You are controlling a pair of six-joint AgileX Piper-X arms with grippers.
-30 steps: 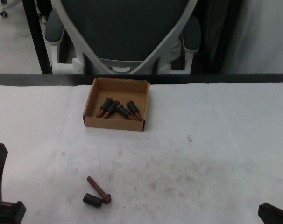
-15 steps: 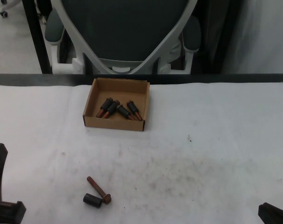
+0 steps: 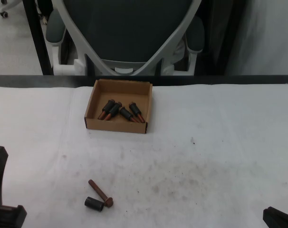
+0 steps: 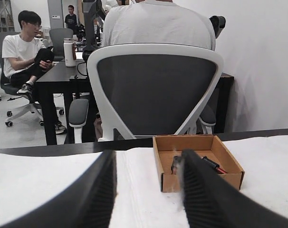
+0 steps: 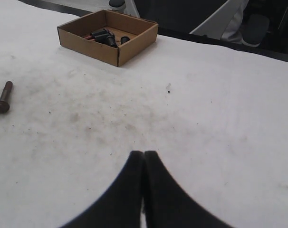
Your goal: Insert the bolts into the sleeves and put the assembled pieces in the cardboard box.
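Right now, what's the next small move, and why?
Probably bring the left gripper, whose fingers are open, over the loose sleeve lying beside the bolt on the bench's near left. Those two are not yet assembled, while the cardboard box already holds four assembled pieces.

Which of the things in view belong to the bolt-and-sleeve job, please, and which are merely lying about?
Job: loose bolt; loose sleeve; cardboard box; four assembled pieces inside it.
Lying about: office chair; white bench cover.
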